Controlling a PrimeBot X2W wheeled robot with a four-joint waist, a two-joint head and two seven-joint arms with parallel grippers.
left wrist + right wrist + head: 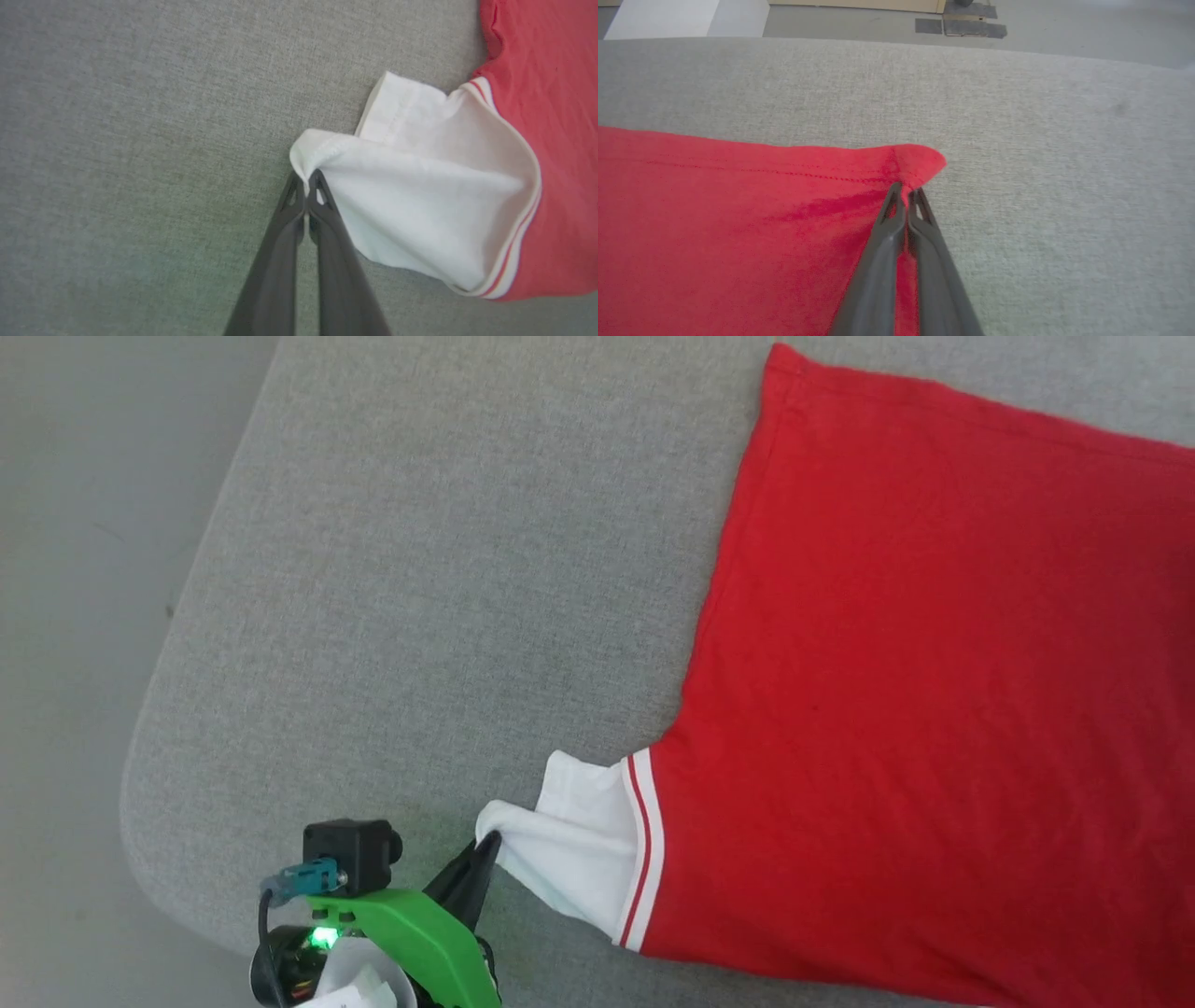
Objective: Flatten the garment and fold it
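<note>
The garment lies spread on the grey padded table, plain red side up, filling the right half of the head view. Its white sleeve with red stripes points toward the lower left. My left gripper is shut on the sleeve's edge, and the left wrist view has the white cloth bunched at my left gripper. In the right wrist view, my right gripper is shut on a red hemmed corner of the garment, which is lifted slightly off the table.
The table's rounded corner and left edge lie close to my left arm, with grey floor beyond. Bare grey table surface stretches past the held corner. Floor and dark mats lie beyond the table's far edge.
</note>
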